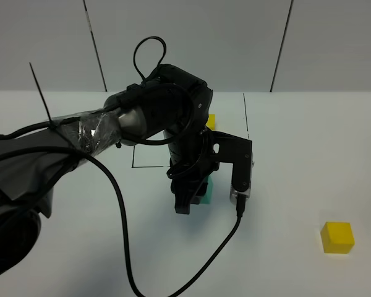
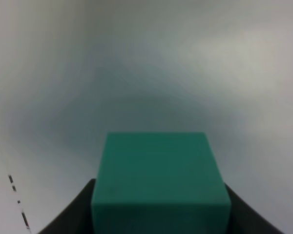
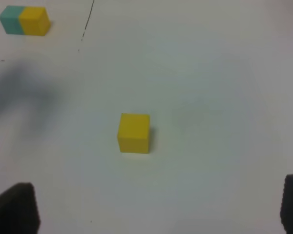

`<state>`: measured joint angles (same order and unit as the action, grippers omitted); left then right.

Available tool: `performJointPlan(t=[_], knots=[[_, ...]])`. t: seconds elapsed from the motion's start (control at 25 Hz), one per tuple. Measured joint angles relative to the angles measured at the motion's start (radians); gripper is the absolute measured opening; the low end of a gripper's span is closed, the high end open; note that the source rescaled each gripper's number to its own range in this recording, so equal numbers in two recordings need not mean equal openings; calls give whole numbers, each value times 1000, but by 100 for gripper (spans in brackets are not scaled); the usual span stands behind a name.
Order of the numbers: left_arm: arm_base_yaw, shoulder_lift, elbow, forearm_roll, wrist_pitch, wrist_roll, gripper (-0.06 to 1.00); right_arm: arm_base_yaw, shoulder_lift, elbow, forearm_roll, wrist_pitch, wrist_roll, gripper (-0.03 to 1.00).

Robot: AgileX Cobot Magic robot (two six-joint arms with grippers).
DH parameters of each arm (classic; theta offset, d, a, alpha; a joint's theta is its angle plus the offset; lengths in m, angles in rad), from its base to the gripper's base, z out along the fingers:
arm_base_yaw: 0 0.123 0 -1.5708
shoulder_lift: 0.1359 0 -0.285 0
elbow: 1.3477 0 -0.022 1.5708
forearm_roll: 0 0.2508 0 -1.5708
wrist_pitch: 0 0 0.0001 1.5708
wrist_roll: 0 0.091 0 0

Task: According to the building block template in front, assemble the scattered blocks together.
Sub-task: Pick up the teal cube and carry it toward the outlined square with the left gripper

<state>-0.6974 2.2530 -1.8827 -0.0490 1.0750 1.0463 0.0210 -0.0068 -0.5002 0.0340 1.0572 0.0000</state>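
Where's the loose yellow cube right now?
The yellow cube sits alone at the high view's lower right on the table, well right of the left hand gripping the teal cube.

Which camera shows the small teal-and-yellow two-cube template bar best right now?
Right wrist view: the small teal-and-yellow two-cube template bar shows whole, both colours side by side. Exterior high shows only a yellow sliver of it behind the left arm. Left wrist view does not show it.
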Motion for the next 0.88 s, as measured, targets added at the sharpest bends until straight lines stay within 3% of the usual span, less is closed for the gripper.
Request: performJointPlan(t=[0.44,0.88], knots=[[-40,173,-198,23,115,-103,0,0,0,0,0,0,0,100],[-71,202,-217,77,116,-239,0,0,0,0,0,0,0,100]])
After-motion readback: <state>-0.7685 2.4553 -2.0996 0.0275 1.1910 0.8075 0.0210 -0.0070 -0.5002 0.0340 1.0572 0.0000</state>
